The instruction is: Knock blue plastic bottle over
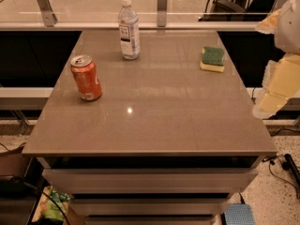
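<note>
Desk: glossy grey-brown top, seen from the front and from above. A small bright glint of light sits near its middle.

Blue plastic bottle: stands upright at the far edge of the desk, left of centre. The body is clear with a faint blue tint. White screw cap on, white label with dark print facing the camera. Nothing touches it.

Orange soda can: upright on the left side of the desk, nearer the camera than the bottle and a little left of it. Well apart from the bottle. Silver top showing.

Sponge: green scrub face up over a yellow body, lying flat on the far right part of the desk. It is well apart from the bottle (bare desk top lies between them).

Tool: at the right edge of the view, off the desk's right side and level with its far half. Only pale yellow and white parts show, and they are partly cut off at the view's edge. It touches nothing on the desk. It is well apart from the bottle, with the sponge lying between the two. Open or closed: open.

Below the desk top: pale drawers, stacked one under another.

Behind the desk: a metal rail with glass above it.

Lower right: speckled floor with dark cables lying on it.
</note>
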